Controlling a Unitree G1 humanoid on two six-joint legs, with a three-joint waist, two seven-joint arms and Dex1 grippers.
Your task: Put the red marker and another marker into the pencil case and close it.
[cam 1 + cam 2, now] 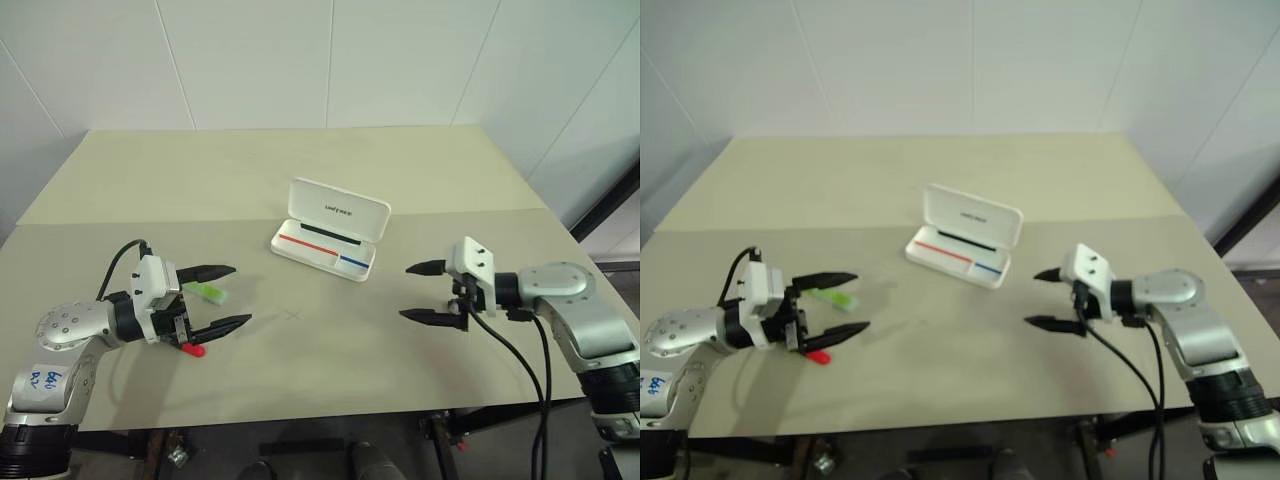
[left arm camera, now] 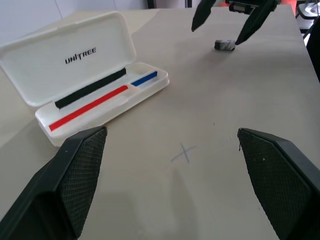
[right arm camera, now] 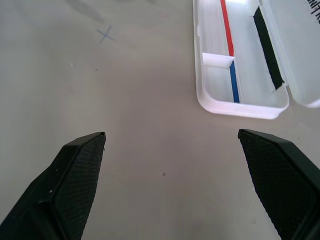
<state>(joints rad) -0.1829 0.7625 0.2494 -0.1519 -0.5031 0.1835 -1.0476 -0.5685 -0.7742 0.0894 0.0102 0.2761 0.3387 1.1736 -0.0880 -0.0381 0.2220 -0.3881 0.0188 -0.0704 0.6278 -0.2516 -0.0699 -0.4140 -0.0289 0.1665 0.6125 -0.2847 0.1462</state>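
The white hard rounded pencil case (image 1: 330, 231) is seen lying open on the matte surface (image 1: 300, 170); both grippers' textured black fingers (image 2: 75, 175) are spread wide, empty.

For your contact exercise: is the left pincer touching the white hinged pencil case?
Apart. The left eye view shows bare table between the left pincer and the white hinged pencil case.

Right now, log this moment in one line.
pencil case: open, empty | red marker, light green marker: on table | left gripper, right gripper: open, empty
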